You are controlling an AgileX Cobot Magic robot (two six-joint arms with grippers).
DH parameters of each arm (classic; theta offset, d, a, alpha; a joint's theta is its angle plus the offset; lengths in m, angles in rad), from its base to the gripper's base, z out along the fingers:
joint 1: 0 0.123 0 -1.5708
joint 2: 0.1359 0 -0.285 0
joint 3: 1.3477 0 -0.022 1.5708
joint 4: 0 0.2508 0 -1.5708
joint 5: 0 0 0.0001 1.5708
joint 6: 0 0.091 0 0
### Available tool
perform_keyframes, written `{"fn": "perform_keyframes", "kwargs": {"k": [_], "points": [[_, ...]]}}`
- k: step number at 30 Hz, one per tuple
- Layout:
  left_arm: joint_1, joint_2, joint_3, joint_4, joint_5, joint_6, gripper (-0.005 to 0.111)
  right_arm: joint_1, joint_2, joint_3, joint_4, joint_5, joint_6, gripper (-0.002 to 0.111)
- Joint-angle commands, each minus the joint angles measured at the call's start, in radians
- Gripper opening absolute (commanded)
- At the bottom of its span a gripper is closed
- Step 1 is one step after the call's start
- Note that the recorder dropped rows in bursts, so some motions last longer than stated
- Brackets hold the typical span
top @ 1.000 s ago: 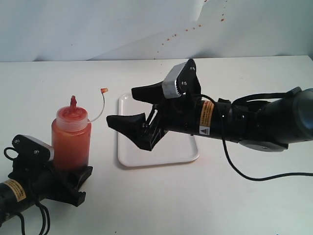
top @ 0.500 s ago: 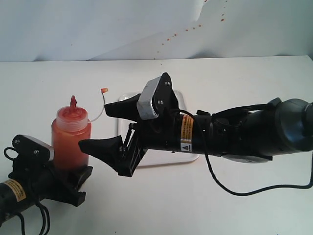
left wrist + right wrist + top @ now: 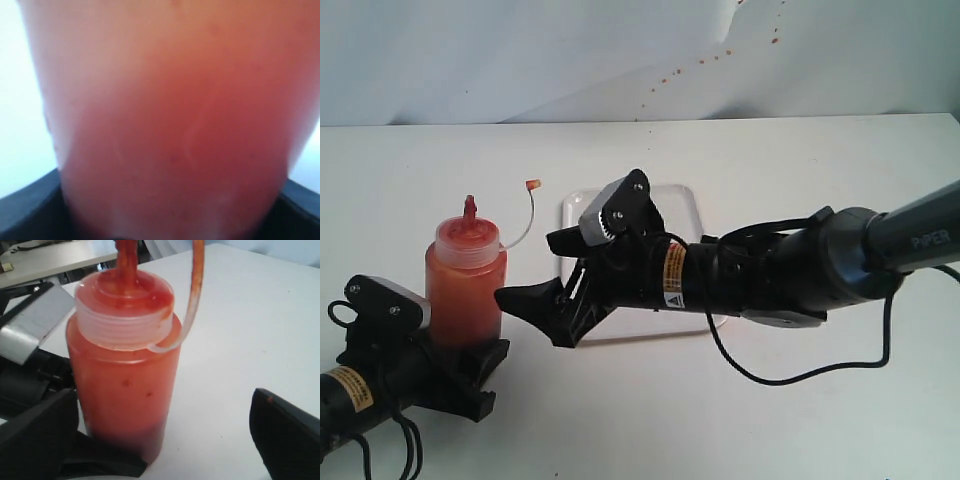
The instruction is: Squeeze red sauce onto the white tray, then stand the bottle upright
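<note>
Swinging closer since earlier, the right tool [image 3: 526,268], wide open and empty, nears the bottle [image 3: 466,285]; the left tool [image 3: 465,352] clamps its base. Soft-walled, probably heavy: grasp mid-body.

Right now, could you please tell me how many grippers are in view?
2. The left gripper, at the exterior view's lower left, grips the upright bottle at its base. The right gripper, jaws open, reaches across the white tray toward the bottle. None seems hidden.

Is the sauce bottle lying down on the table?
No, the bottle stands upright on the table, with its nozzle pointing straight up.
</note>
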Motion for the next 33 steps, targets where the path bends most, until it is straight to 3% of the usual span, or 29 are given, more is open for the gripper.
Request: {"fn": "perform_keyframes", "kwargs": {"k": [1,6,22,28,33], "points": [[-0.002,-0.004,-0.008,0.002,-0.045,0.008,0.000,0.003,0.001,-0.066,-0.159,0.061,0.163,0.084],[-0.002,-0.004,-0.008,0.002,-0.045,0.008,0.000,0.003,0.001,-0.133,-0.262,0.058,0.281,0.084],[-0.002,-0.004,-0.008,0.065,-0.045,0.008,0.000,0.005,0.056,-0.168,-0.279,-0.007,0.281,0.084],[-0.002,-0.004,-0.008,0.065,-0.045,0.011,0.000,0.011,0.082,-0.183,-0.316,-0.056,0.277,0.076],[-0.002,-0.004,-0.008,0.065,-0.045,0.011,0.000,0.039,0.082,-0.183,-0.321,-0.055,0.237,0.062]]}}
